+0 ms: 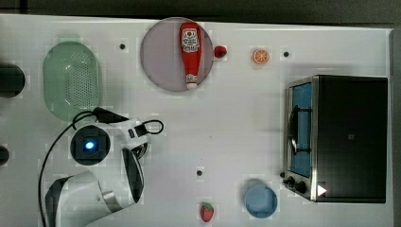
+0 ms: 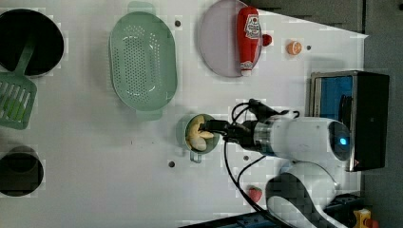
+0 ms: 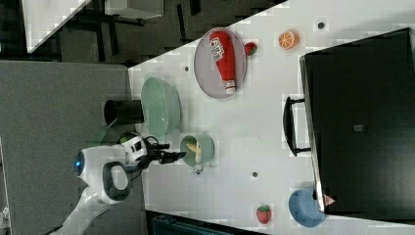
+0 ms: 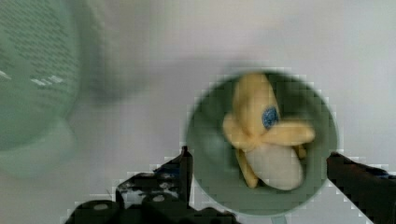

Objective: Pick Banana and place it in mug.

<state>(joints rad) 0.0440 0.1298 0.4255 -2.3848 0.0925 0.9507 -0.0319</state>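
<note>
I see the banana (image 4: 264,132) lying inside the mug (image 4: 208,140), between my spread, empty fingers (image 4: 186,164).

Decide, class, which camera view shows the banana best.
The wrist view: the banana lies in the mug, seen from straight above. The left and right views show it small inside the mug. In the top view the arm covers that spot.

one banana (image 4: 262,135), one mug (image 4: 212,144), one colander (image 2: 142,59), one plate (image 1: 161,54), one ketchup bottle (image 1: 190,53), one orange slice (image 1: 260,56), one blue cup (image 1: 260,201), one toaster oven (image 1: 350,137), two red strawberries, (image 1: 206,212) and probably (image 1: 220,51).
</note>
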